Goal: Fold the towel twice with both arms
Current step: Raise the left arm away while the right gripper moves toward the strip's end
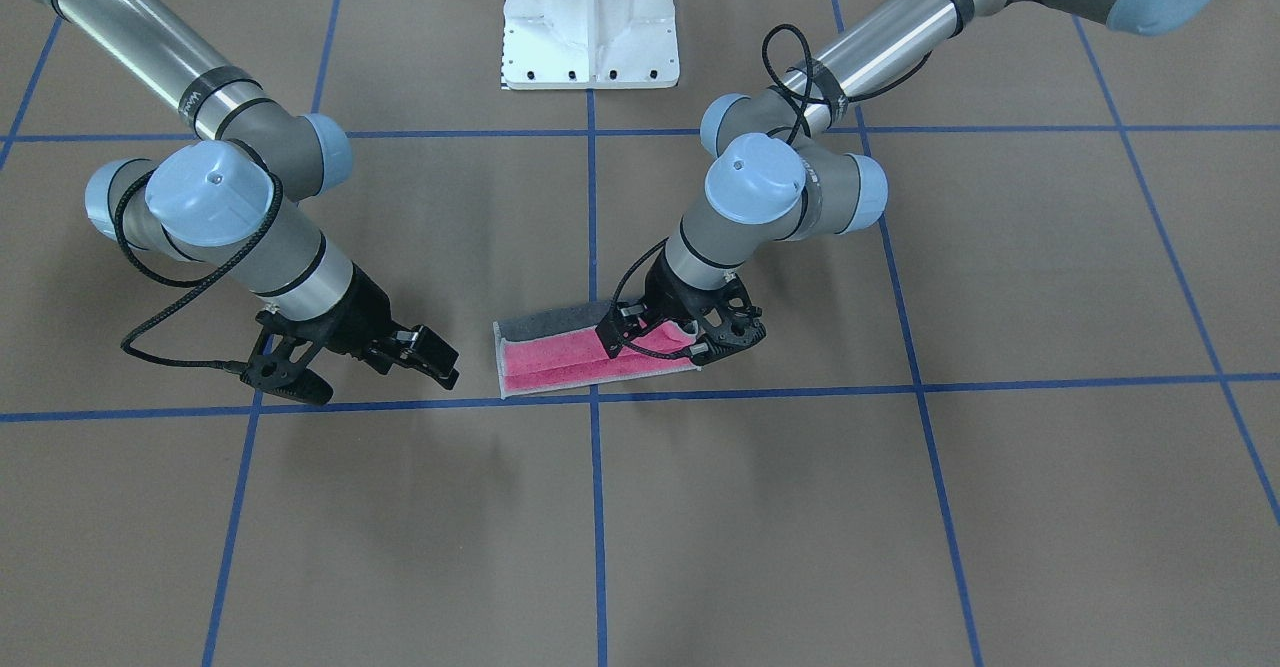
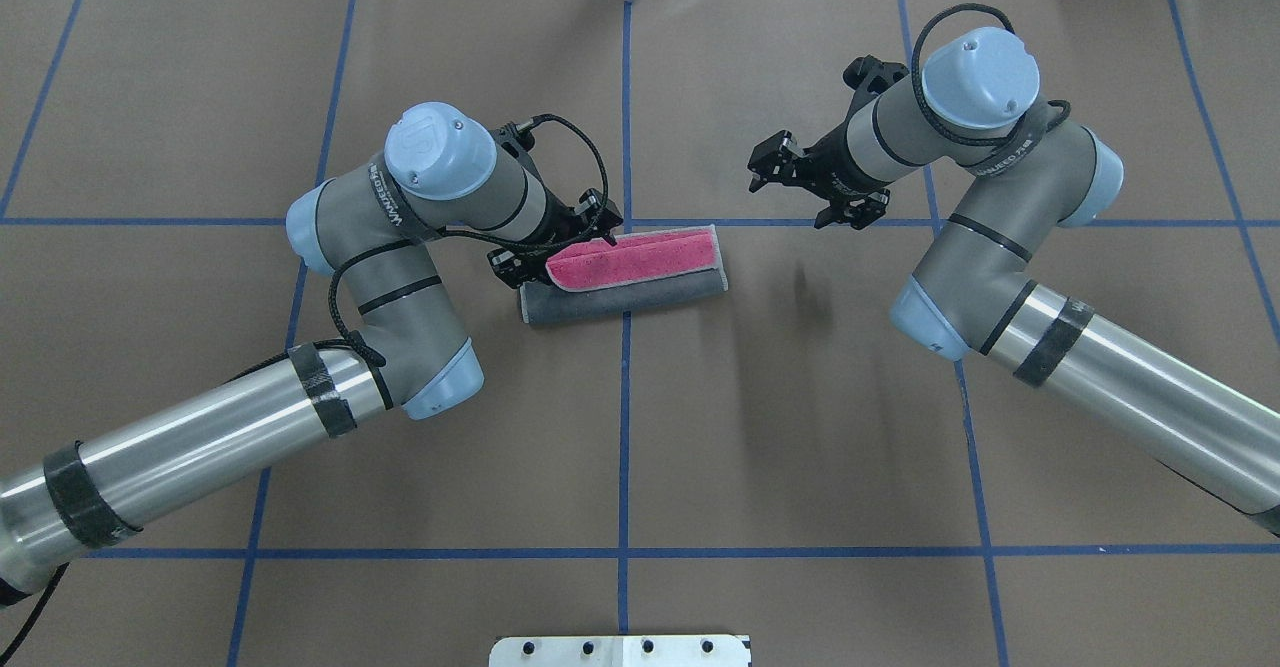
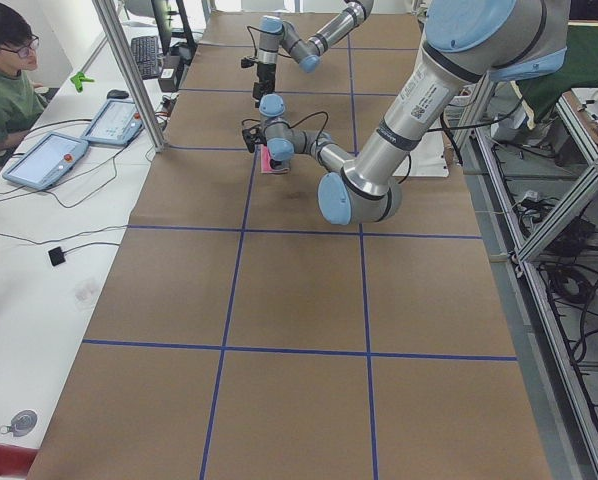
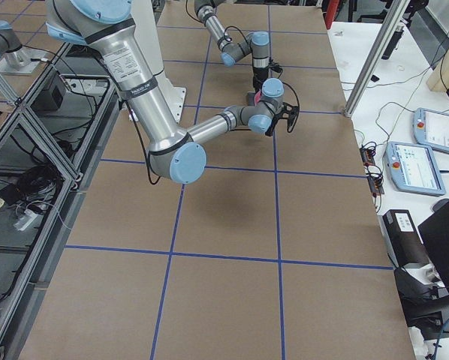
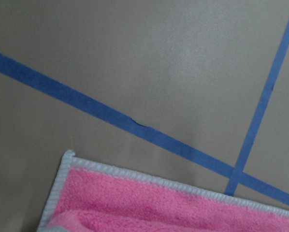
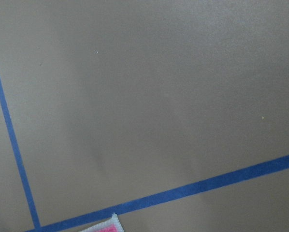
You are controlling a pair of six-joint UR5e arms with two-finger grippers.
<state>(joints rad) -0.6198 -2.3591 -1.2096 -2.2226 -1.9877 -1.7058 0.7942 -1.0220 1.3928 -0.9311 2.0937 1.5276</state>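
We see the towel point(image 2: 625, 272) lying near the middle of the worktop point(image 2: 700, 427), across the central blue tape line point(image 2: 625, 427), already doubled into a long narrow strip: a pink face on the side away from the robot, a dark grey roll along the side nearer the robot.

The left gripper point(image 1: 683, 335) is down on the towel's end toward the worktop's left edge. Its fingers are open over a fold of pink cloth there, though the wrist hides much of them. The right gripper point(image 2: 800, 179) hangs above the worktop just off the towel's other end, toward the far edge. Its fingers are spread wide and hold nothing.

We judge the first fold done and the second still to come. Some risks stand out:

- The left grip may take only the upper layer. Lifting would then peel the first fold open.
- The grey side looks rolled rather than flat, so it could spring apart when the end is raised.
- With the other end free, a one-sided pull could drag or twist the strip across the worktop.
- If the right fingers come in low, they may push the loose end and bunch it.
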